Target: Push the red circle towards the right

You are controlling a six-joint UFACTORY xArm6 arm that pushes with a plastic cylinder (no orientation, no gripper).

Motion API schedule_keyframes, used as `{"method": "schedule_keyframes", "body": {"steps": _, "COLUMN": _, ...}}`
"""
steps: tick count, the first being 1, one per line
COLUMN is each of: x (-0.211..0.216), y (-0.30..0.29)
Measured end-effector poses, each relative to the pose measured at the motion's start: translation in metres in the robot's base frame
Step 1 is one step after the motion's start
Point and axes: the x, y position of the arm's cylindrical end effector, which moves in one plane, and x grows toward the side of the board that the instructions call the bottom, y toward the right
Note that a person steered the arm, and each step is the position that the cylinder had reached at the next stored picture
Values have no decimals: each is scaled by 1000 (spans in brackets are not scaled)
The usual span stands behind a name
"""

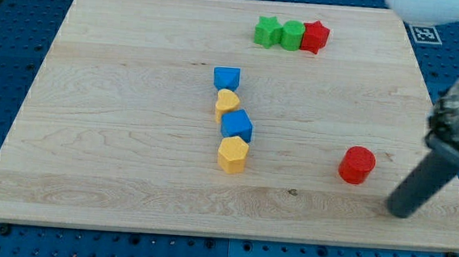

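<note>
**Rod moving at lower right, red circle sitting just off to its left**

So here's the scene from where I'm standing. The red circle [357,164] is in the lower right part of the wooden surface [114,161], standing on its own and well apart from every other block. The dark rod comes in slanted from the right edge of the frame, and its tip [403,212] sits lower right of the red circle, near it but with a clear strip of wood between them, so no contact. The tip is close to the surface's bottom right corner.

No pincer on this arm at all, just the plain rod, so there's nothing to call clenched or released.

The upper part of the rod is blurry and gets cut off at the right edge, and there's a pale blurred shape at the top right corner that I can't really make out.

Mid-frame there's a column of four blocks touching in a chain: a blue triangular block on top, a yellow heart-ish block [227,104] under it, a second blue block [236,126], then a yellow hexagon-looking block [232,155] at the bottom.

Up top, right of centre, three blocks sit in a tight row: green star [265,31], another green block [291,34] whose shape I can't tell, and a red star [315,36].
</note>
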Motion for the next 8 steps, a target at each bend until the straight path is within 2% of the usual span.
{"method": "schedule_keyframes", "body": {"steps": 1, "x": -25, "y": -58}}
{"method": "schedule_keyframes", "body": {"steps": 2, "x": -90, "y": -59}}
{"method": "schedule_keyframes", "body": {"steps": 3, "x": -103, "y": -41}}
{"method": "schedule_keyframes", "body": {"steps": 5, "x": -30, "y": -41}}
{"method": "schedule_keyframes", "body": {"steps": 7, "x": -24, "y": -83}}
{"method": "schedule_keyframes", "body": {"steps": 8, "x": 13, "y": -65}}
